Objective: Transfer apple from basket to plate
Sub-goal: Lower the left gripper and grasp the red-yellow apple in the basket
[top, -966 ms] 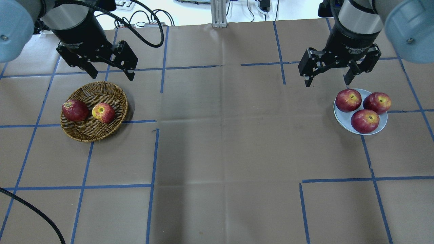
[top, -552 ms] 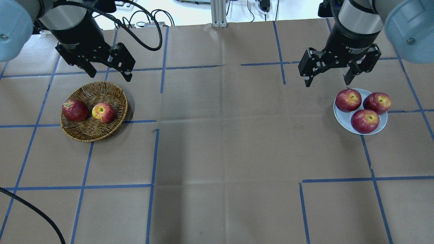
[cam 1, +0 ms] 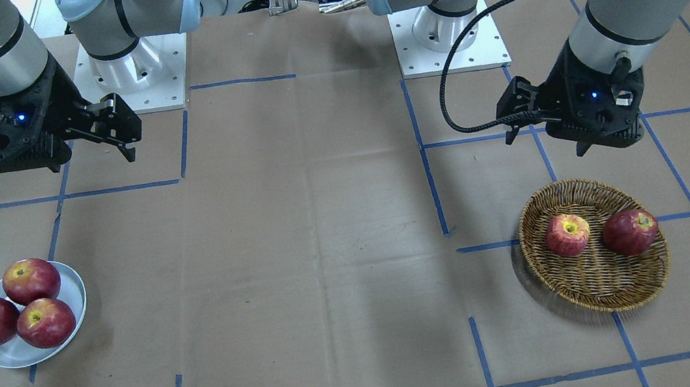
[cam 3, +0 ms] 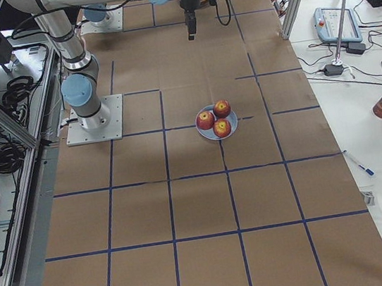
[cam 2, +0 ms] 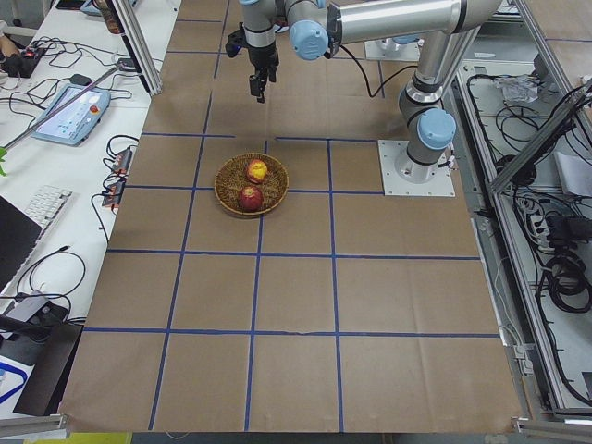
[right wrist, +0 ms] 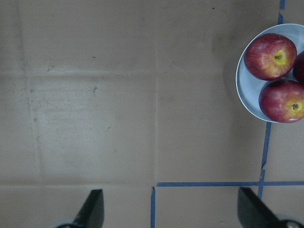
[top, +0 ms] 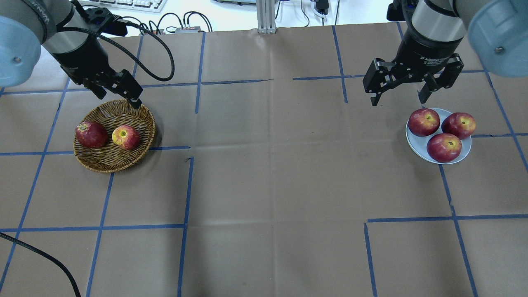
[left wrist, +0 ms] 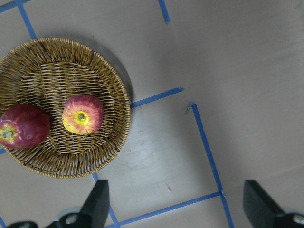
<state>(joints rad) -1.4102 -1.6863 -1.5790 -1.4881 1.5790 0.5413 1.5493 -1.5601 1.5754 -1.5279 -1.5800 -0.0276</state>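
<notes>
Brown paper marked with a blue tape grid covers the table (top: 272, 173). Toward its left edge sits the round, shallow, tan woven wicker basket (top: 123, 108). The paler pinkish-red apple with a yellow patch round its stem (top: 126, 137) lies in it on the side nearer the table's middle, just beside a darker deep-red apple (top: 91, 134). The left gripper (top: 119, 100) hangs in the air near the basket's rim, fingers spread wide, holding nothing. Toward the right edge the small round pale plate (top: 416, 150) carries three red apples (top: 444, 147). The right gripper (top: 397, 101) hovers near it, fingers likewise apart and empty
</notes>
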